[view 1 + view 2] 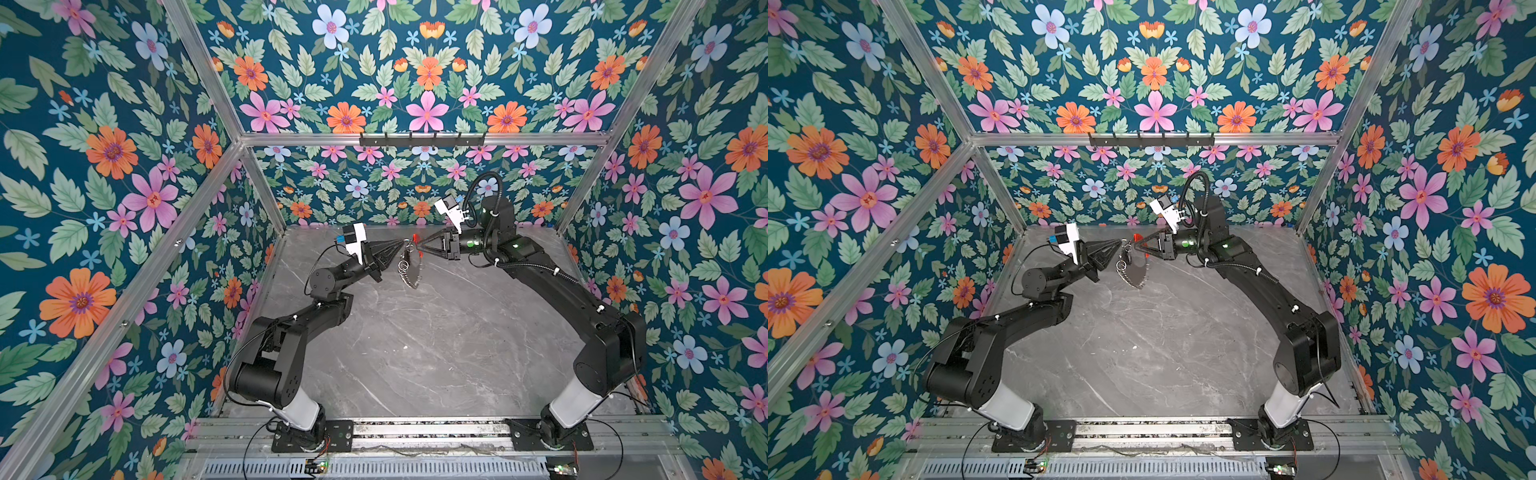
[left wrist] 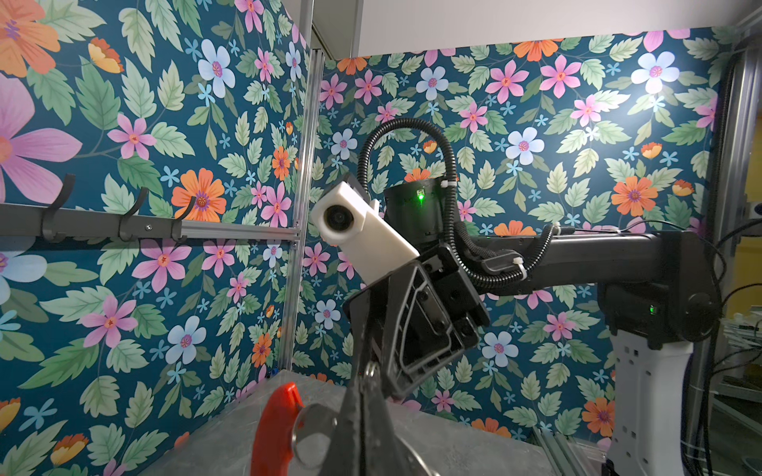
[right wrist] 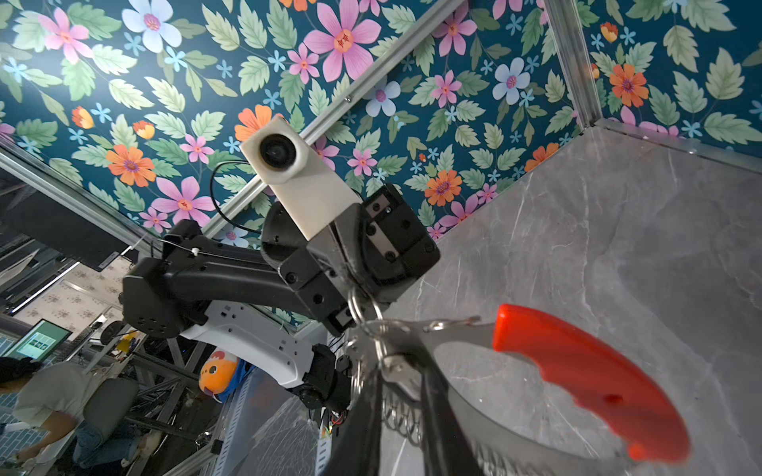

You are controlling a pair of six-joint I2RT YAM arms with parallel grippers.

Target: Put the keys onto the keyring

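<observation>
Left claw [image 1: 402, 245] is clamped shut high over the table [image 1: 415, 353], and the key [image 3: 353, 307] shows only as a silver split ring jutting from its tip — the black tag is hidden, by my guess nipped between the pads. That ring touches the top of the keyring [image 1: 412, 274], which hangs on edge in the air between both claws, its red piece [image 3: 589, 379] uppermost. Right claw [image 1: 419, 246] straddles the grey rim with jaws a little apart; whether they press on it I cannot tell. The key looks tiny, light and stiff, its ring free to swivel — best pinched flat on the tag. The keyring looks rigid, slick and prone to swing, fringed with loose loops, so the bare rim or red piece is the place to hold.
</observation>
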